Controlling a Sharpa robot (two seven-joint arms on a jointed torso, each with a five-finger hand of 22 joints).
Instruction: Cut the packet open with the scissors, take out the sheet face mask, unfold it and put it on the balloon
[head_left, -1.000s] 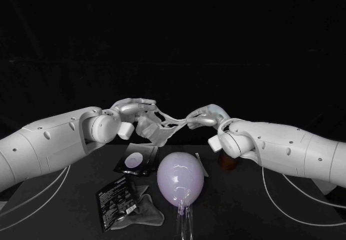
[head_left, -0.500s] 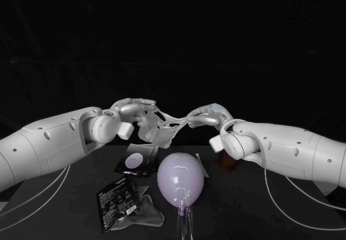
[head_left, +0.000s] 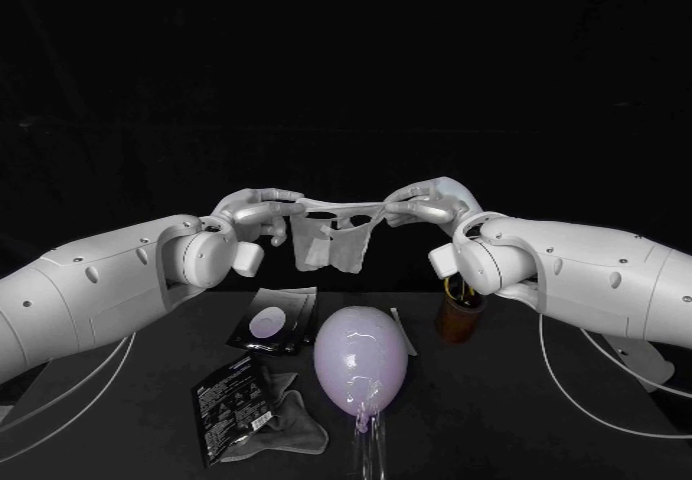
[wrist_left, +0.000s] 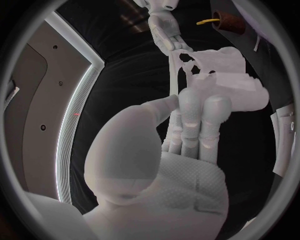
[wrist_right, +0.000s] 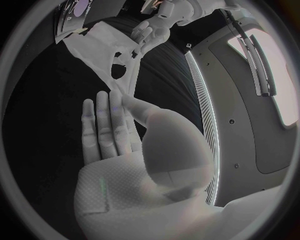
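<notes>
The right hand has risen and the hands have drawn a little apart over the last second. We see the translucent white sheet face mask (head_left: 335, 238) between them go from a sagging, crumpled hang to a stretched one, its upper edge now pulled nearly straight. We find the left hand (head_left: 263, 212) pinching one upper corner of the mask and the right hand (head_left: 423, 206) pinching the other, both in the air above the far part of the black table (head_left: 548, 400). From that taut edge the mask hangs as a loose flap with openings in it, clear of everything below. In the left wrist view we see the left hand's fingers (wrist_left: 209, 120) closed on the wet sheet. In the right wrist view a thin strip of the mask runs into the pinch at the tip of the right hand's fingers (wrist_right: 103, 125).

Under the mask, the pale lilac oval balloon (head_left: 361, 358) lies on the table, its clear stem (head_left: 368, 445) pointing toward the robot. Just beside it, on the robot's left, we note a glossy black packet (head_left: 274, 318) with a pale oval on it. Nearer lies a black printed packet piece (head_left: 228, 398), touching a crumpled grey sheet (head_left: 293, 425). A brown cup-like object (head_left: 462, 300) stands partly hidden behind the right forearm.
</notes>
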